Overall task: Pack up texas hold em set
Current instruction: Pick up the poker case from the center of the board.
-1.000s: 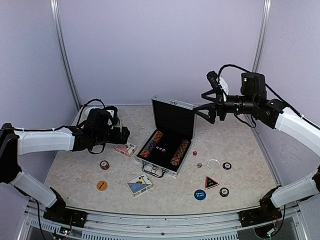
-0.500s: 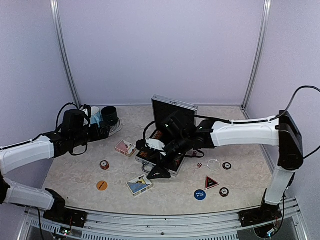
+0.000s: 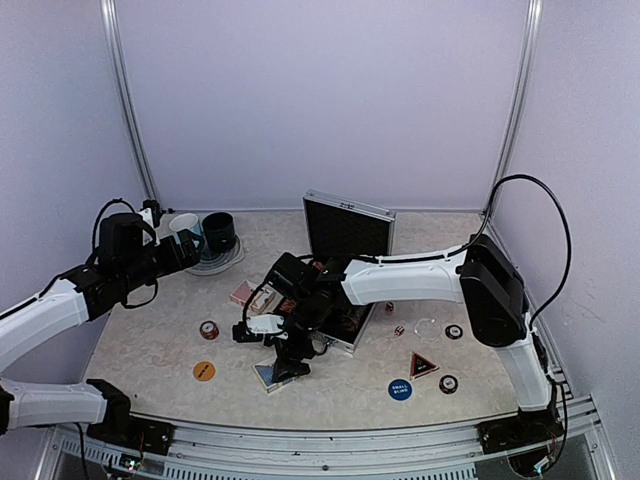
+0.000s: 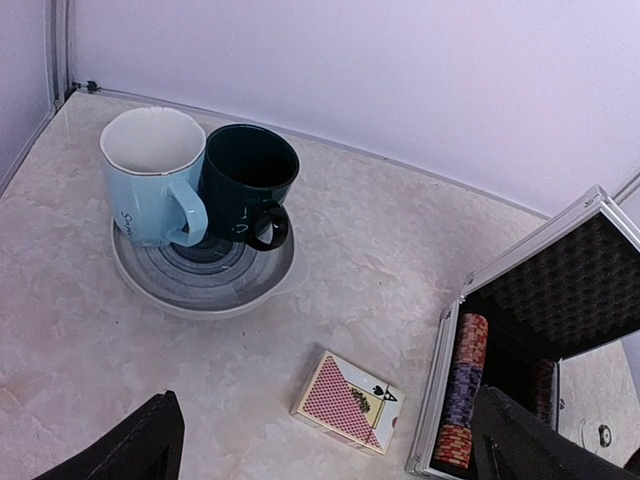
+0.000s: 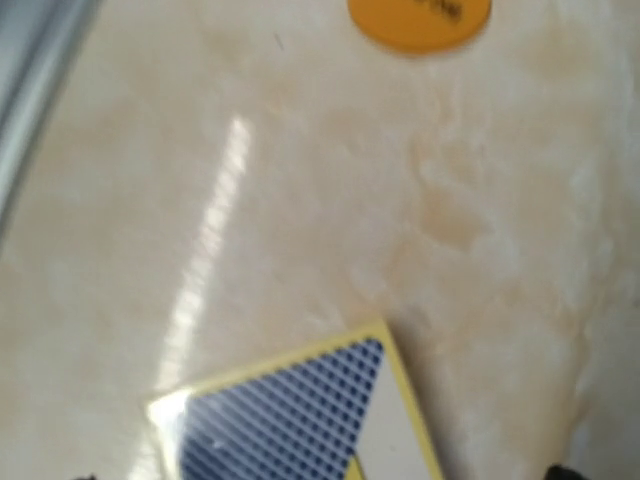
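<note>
Right jaws wide, low over the blue card deck (image 3: 266, 376) toward the near edge of the surface (image 3: 150, 350); can't tell if they touch it. Orange button (image 3: 204, 371) sits left of that deck. Left jaws wide, nothing held, up near the far-left corner by the light-blue mug (image 4: 152, 175) and dark-green mug (image 4: 247, 185), both on the plate (image 4: 200, 285). Aluminium case (image 3: 348, 228) mid-surface, lid upright, chip rows (image 4: 460, 385) inside. Red card deck (image 4: 347, 402) just left of the case. Triangle marker (image 3: 423, 365) and blue button (image 3: 400, 390) lie right of the case, toward the near edge.
</note>
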Controlling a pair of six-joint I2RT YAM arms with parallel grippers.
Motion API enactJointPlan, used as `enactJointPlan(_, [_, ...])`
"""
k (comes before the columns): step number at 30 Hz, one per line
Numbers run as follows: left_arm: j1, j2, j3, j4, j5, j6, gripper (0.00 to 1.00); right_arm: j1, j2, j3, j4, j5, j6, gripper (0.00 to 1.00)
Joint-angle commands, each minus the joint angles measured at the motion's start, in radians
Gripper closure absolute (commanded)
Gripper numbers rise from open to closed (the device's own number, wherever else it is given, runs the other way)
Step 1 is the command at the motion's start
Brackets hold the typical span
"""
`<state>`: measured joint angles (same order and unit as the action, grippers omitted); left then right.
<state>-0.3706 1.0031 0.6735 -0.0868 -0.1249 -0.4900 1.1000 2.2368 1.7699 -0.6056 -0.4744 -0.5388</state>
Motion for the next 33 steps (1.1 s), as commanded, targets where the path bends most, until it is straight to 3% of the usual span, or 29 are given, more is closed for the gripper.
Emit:
enactJointPlan(1, [0.008,-0.029,0.009,-0.014,0.02,-0.005,0.01,0.015,0.066,0.076,-0.148,0.065,-0.074,0.03])
enactJointPlan(10, [0.01,-0.032,0.004,-0.015,0.019,-0.004,0.01,0.038,0.096,0.076,-0.17,0.14,-0.094,0.05])
enactJointPlan(15, [0.008,-0.037,0.002,-0.014,0.017,-0.004,0.01,0.038,0.092,0.051,-0.15,0.177,-0.101,0.18])
enactJointPlan(23, [0.01,-0.039,0.004,-0.013,0.019,-0.007,0.01,0.037,0.003,0.002,-0.063,0.21,-0.084,0.59])
enactJointPlan(27, [0.01,-0.037,0.007,-0.011,0.019,-0.008,0.01,0.004,-0.086,-0.012,-0.038,0.156,-0.041,0.63])
enactJointPlan(33, [0.01,-0.037,0.005,-0.001,0.023,-0.007,0.01,-0.108,-0.223,-0.055,-0.009,0.196,0.062,0.64])
